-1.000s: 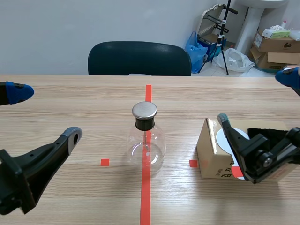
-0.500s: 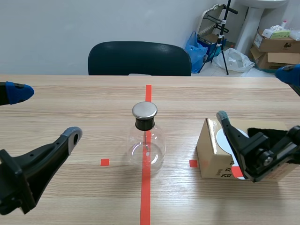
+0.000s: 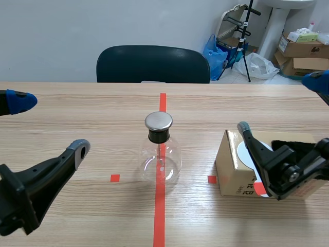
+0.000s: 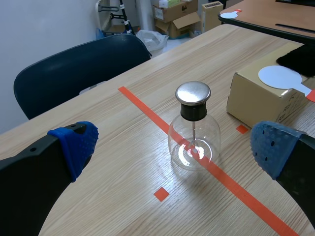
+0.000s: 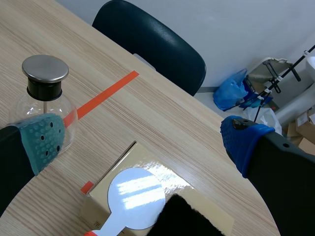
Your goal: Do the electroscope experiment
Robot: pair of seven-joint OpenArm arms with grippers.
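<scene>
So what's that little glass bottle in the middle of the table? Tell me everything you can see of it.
It is a clear glass flask, round-bellied and short-necked, closed by a black stopper under a flat, shiny metal cap. A thin rod runs down inside from the stopper; its lower end is hard to make out. It stands upright on the wooden table, on the orange-red tape line. Only the table touches it.
</scene>
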